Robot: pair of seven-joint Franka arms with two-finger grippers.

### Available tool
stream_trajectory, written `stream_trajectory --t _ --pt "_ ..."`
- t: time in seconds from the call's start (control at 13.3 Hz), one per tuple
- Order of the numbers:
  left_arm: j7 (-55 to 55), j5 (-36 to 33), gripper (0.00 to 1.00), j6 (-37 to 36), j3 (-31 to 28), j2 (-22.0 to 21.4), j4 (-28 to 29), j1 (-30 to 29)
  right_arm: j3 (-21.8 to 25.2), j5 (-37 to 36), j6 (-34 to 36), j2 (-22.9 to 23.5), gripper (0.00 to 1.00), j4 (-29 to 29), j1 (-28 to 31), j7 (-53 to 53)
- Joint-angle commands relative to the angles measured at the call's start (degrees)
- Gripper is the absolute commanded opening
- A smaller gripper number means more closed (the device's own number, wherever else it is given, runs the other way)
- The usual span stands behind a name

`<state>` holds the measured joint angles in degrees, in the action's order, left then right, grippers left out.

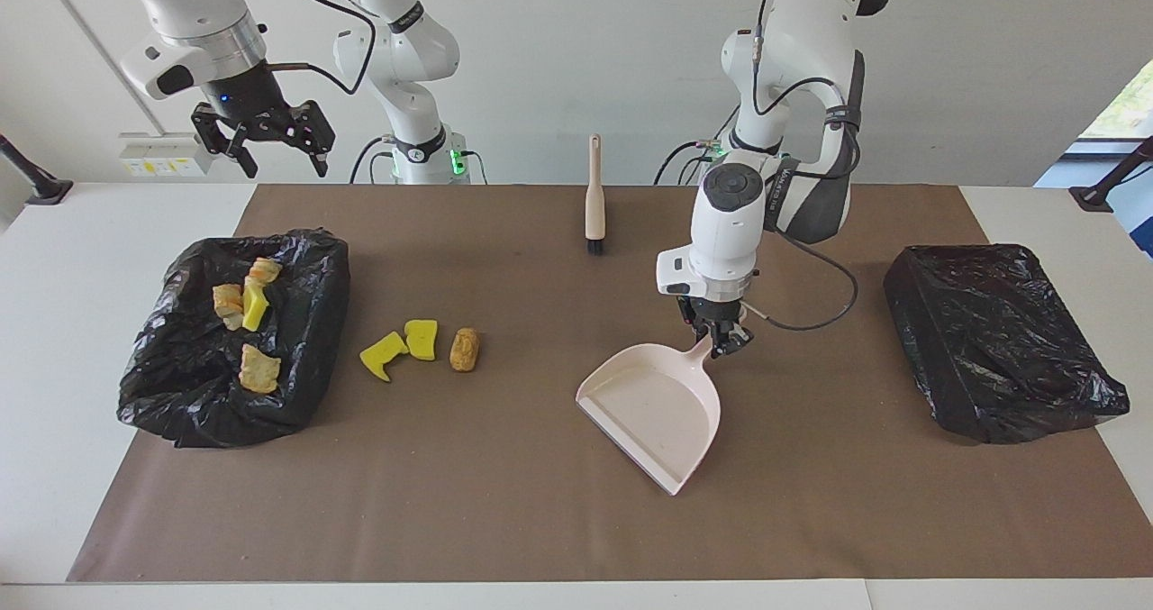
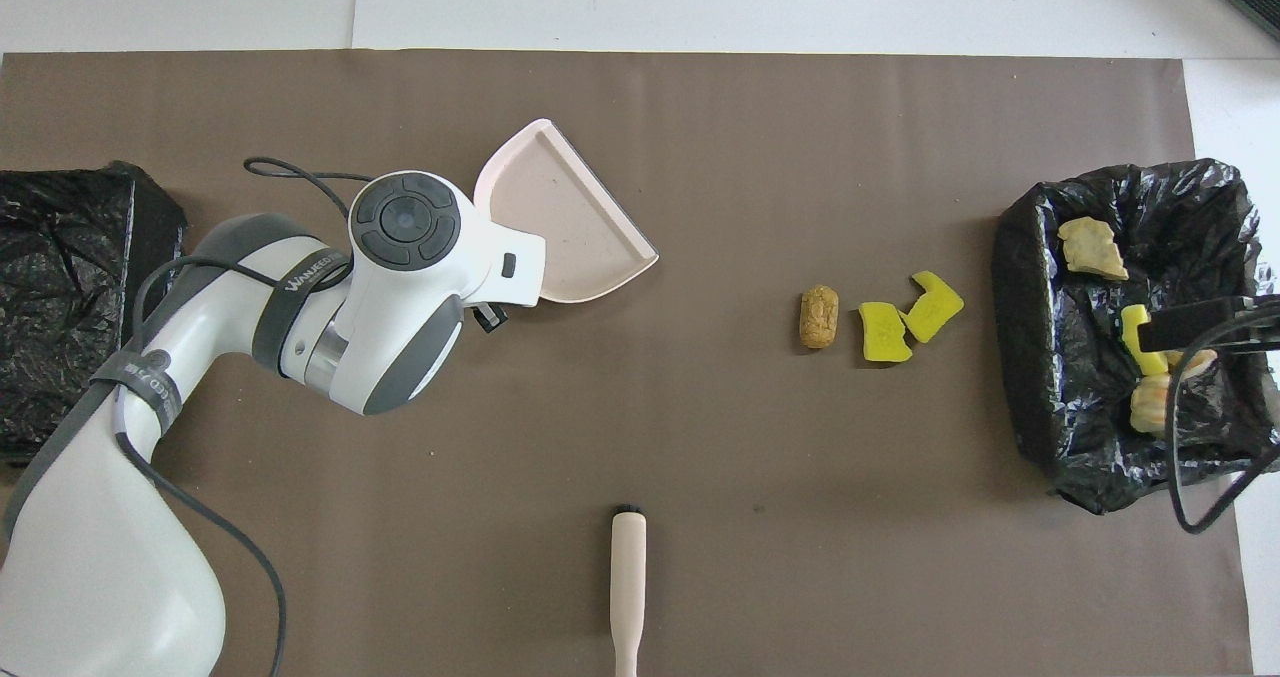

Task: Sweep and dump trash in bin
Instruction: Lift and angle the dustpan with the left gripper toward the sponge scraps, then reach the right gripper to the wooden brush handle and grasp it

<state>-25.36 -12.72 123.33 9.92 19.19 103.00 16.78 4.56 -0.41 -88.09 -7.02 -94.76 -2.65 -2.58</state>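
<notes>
four trash pieces [image 1: 243,322] binned, three [image 1: 420,347] left beside left gripper [image 1: 721,340] (clamping empty dustpan [image 1: 658,407]), right gripper [image 1: 270,141] spread, waiting.

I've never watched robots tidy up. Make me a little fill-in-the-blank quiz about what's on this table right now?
1. The left gripper is shut on the handle of the pink ____.
2. The number of trash pieces lying loose on the brown mat is ____.
3. The brush is held by ____ gripper.
4. The right gripper, its fingers ____, hangs near the bin that holds trash.

Missing words: dustpan; three; neither; open
</notes>
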Motion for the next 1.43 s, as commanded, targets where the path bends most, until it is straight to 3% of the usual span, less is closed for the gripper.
stream_trajectory --t 0.0,0.3,0.53,0.68,1.21,1.36 --pt "-8.45 0.32 0.00 -3.09 0.45 -1.44 1.41 -1.31 -0.61 -0.91 0.29 -0.36 1.00 -0.42 0.62 -1.46" --pt "-9.97 0.32 0.00 -2.84 0.36 -2.67 3.70 -1.40 -0.69 -0.56 0.72 -0.45 1.00 -0.33 0.62 -1.29" --pt "-12.41 0.32 0.00 -2.57 0.36 -2.67 3.78 -1.23 -1.65 -0.55 7.02 -2.89 1.00 -0.25 0.45 -1.81" --pt "-12.78 0.32 0.00 -2.14 0.45 -2.93 4.39 -0.44 -4.37 -0.12 7.15 -5.27 1.00 -5.58 0.45 1.33" --pt "-13.04 0.24 0.00 -1.61 0.54 -3.90 5.81 0.88 -20.27 8.31 -5.58 -6.16 1.00 -20.70 0.27 21.19" --pt "-14.09 0.24 0.00 -1.34 0.54 -3.90 5.98 0.71 -21.35 10.51 -10.41 -5.81 1.00 -25.97 -6.02 27.42"
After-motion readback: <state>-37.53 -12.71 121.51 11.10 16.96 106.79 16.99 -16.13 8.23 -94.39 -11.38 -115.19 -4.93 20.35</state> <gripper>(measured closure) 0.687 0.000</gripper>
